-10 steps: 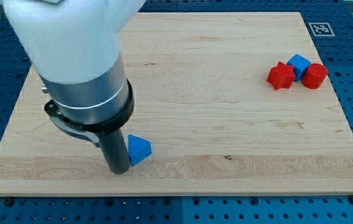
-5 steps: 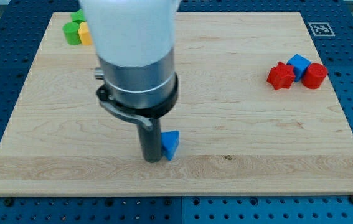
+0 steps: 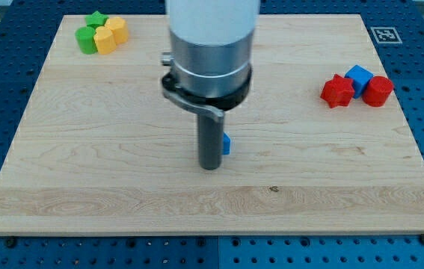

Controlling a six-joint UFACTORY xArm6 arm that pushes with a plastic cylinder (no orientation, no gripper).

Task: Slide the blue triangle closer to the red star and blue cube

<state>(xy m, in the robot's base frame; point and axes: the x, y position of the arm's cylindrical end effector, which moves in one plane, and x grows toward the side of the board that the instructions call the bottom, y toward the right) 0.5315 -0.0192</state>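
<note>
My tip [image 3: 210, 166] rests on the wooden board [image 3: 84, 179] near its middle, a little toward the view's bottom. The blue triangle [image 3: 226, 143] sits just at the rod's right side, touching it or nearly so; only a small sliver of it shows, the rest hidden behind the rod. There is no pincer here to open or clench: the arm ends in a plain rod and holds nothing.

Well apart, toward the view's right, the red star [image 3: 336, 91] and the blue cube [image 3: 359, 77] sit close together, with a red cylinder [image 3: 378, 90] just beside the cube. At the view's top left, green blocks [image 3: 88, 34] and yellow blocks [image 3: 110, 34] cluster together.
</note>
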